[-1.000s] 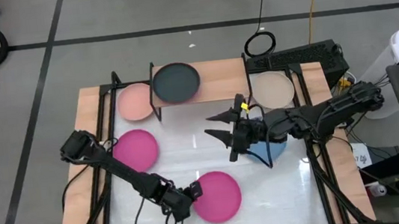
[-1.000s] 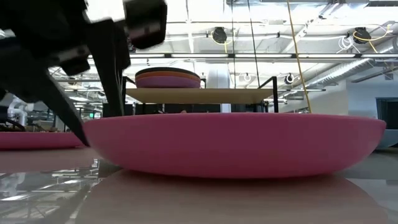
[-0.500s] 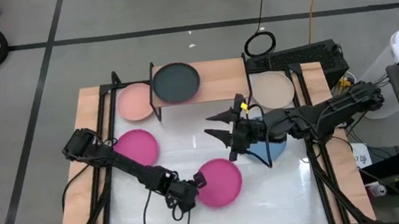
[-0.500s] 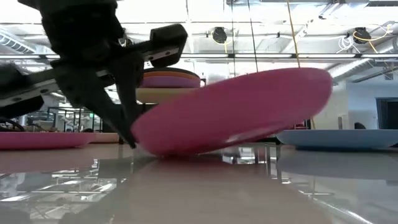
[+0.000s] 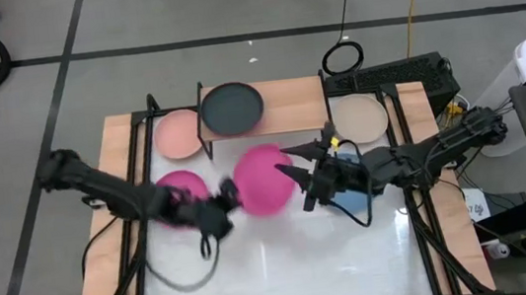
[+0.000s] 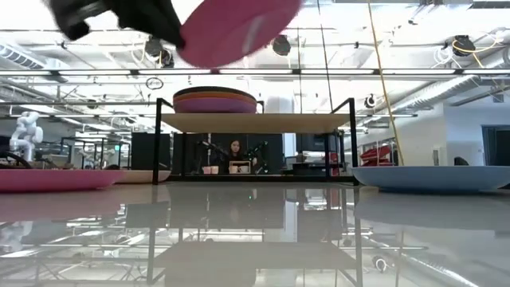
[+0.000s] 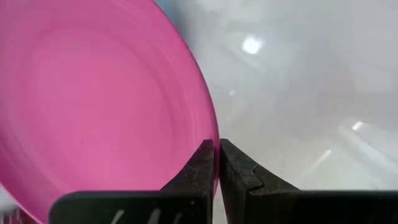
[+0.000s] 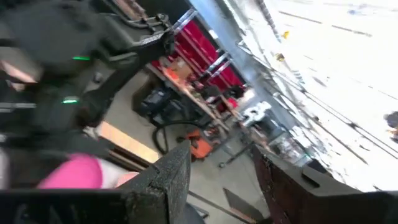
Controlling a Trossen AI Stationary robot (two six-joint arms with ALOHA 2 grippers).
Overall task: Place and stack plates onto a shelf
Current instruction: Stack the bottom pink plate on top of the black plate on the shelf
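My left gripper (image 5: 227,199) is shut on a hot pink plate (image 5: 265,179), held above the middle of the table; in the low view the plate (image 6: 231,22) is high above the tabletop. My right gripper (image 5: 292,163) is open and empty just right of that plate, over a blue plate (image 5: 356,198) that lies flat on the table. The wooden shelf (image 5: 289,110) stands at the far edge and carries a stack of plates (image 6: 215,100) with a black plate (image 5: 232,108) on top. A magenta plate (image 5: 178,189) lies flat under my left arm. My left gripper pinches the hot pink plate's rim (image 7: 210,138) between its two fingers, on the plate's left edge. The fingers come from the table's left side. The plate is lifted clear of the table and tilted, its free side higher (image 6: 271,9).
A light pink plate (image 5: 178,135) lies left of the shelf and a beige plate (image 5: 358,119) right of it. Black frame rails (image 5: 136,162) run along both table sides. The near half of the white tabletop (image 5: 286,264) is bare. A person sits far behind the shelf (image 6: 235,151).
My left gripper has taken the hot pink plate from the table's near part. It first tipped the plate up on its left rim, then lifted it clear. It has carried the plate up and toward the far edge and the shelf.
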